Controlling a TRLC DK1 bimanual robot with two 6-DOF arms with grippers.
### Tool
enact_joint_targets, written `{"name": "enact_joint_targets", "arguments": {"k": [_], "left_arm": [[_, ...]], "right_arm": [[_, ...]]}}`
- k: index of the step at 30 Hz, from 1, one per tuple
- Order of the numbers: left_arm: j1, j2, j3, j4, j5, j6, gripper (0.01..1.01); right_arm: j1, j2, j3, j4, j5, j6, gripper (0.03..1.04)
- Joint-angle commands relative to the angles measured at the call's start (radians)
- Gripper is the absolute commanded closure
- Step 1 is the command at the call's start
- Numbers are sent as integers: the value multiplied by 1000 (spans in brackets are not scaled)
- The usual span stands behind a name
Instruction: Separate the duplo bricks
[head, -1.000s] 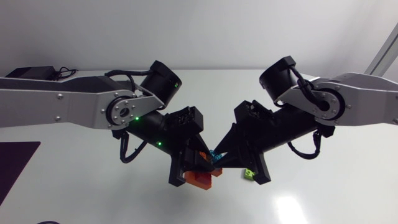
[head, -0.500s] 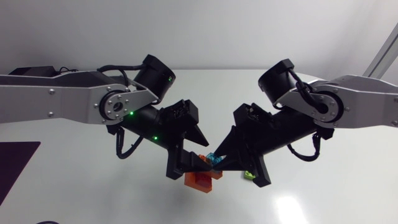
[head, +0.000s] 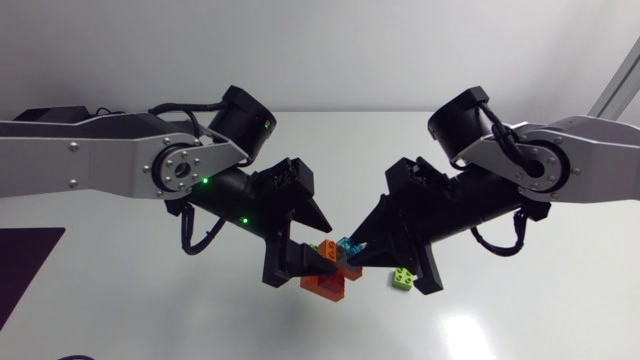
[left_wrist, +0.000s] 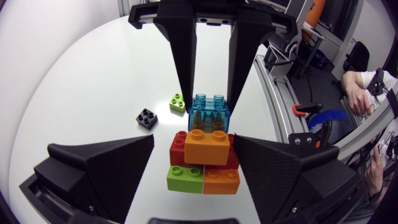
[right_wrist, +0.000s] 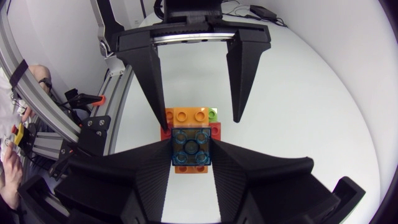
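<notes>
Stack (left_wrist: 205, 165) sits more exposed: left end effector (left_wrist: 193, 142), released, has edged back; right end effector (right_wrist: 193, 144) stays clenched on blue brick (left_wrist: 210, 112).

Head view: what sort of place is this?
Likely a robotics lab: a left arm and a right arm meet over a white table, at stacked toy bricks.

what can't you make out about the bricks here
Head view: the brick stack is mostly hidden under the left gripper and right gripper; the black brick does not show there.
Right wrist view: the blue brick covers the stack's middle.
Left wrist view: the stack's far side faces away.
</notes>
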Motion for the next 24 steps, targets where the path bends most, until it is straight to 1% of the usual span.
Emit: {"name": "enact_joint_targets", "arguments": {"k": [1,3,5,8,12,22,24], "left_arm": [[6,-20,-35,-5,12,14,146],[6,-20,-37,-4,12,15,148],[6,-20,-37,-4,12,17,198],[6,-18,-37,-4,12,17,349],[5,-18,-38,-4,12,15,644],[-11,-34,-51,-4,13,28,684],[-14,-46,-58,-4,13,35,687]], "right_arm": [[-6,-21,21,-10,-10,25,839],[-4,-21,21,-12,-12,25,839],[0,-22,18,-12,-12,25,839],[5,-26,16,-12,-12,32,839],[8,-32,19,-12,-12,38,839],[11,-44,10,-13,-12,41,839],[8,-39,27,-39,-43,41,839]]}}
